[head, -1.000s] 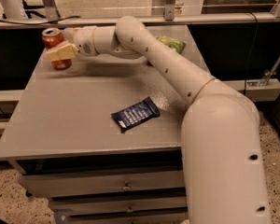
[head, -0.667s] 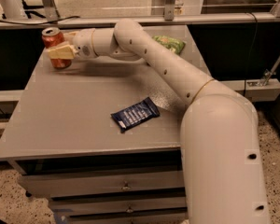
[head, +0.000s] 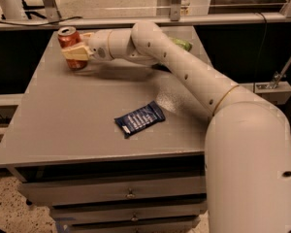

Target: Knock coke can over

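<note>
The coke can (head: 68,37), red with a silver top, stands near the table's far left corner and leans a little to the left at its top. My gripper (head: 77,50) is at the can, with the arm reaching in from the right. One cream finger (head: 75,53) lies across the can's front and the other (head: 86,35) shows behind it. The jaws are closed around the can's middle. The can's lower part shows below the front finger and rests on the table (head: 63,120).
A flat dark blue wrapper packet (head: 139,119) lies mid-table toward the front. A green snack bag (head: 183,44) shows behind my arm at the far right. The table's left and back edges run close to the can. Drawers sit under the tabletop.
My gripper and the can have shifted a little to the right along the back of the table. The can now leans slightly. The blue packet has not moved.
</note>
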`<state>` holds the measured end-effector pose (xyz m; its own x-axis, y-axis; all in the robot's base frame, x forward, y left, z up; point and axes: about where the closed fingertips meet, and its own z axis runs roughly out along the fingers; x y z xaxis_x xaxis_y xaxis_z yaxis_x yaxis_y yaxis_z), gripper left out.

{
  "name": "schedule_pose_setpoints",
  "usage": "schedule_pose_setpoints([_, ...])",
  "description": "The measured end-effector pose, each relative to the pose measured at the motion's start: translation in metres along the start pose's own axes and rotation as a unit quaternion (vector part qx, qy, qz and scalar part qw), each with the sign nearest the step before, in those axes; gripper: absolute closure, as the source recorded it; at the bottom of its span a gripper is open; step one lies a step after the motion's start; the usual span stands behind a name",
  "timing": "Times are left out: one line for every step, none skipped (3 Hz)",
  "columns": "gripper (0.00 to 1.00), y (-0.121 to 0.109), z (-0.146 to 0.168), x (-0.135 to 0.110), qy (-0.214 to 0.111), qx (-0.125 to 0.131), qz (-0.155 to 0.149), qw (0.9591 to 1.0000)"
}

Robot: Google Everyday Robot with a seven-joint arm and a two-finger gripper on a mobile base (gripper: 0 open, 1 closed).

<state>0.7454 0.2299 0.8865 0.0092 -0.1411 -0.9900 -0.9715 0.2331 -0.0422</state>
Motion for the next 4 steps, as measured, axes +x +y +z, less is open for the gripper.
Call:
schedule_pose_setpoints([1.0, -0.002, -0.028, -0.004, 0.028, 0.0, -0.013, 0.9995])
schedule_pose_setpoints([1.0, 0.0, -0.048, -0.015, 0.095, -0.022, -0.051, 0.9939])
schedule_pose_setpoints([1.0, -0.005, -0.064, -0.012, 0.184, -0.042, -0.094, 0.9775])
schedule_pose_setpoints([1.0, -0.005, -0.08, 0.004, 0.286, -0.072, -0.133, 0.9463])
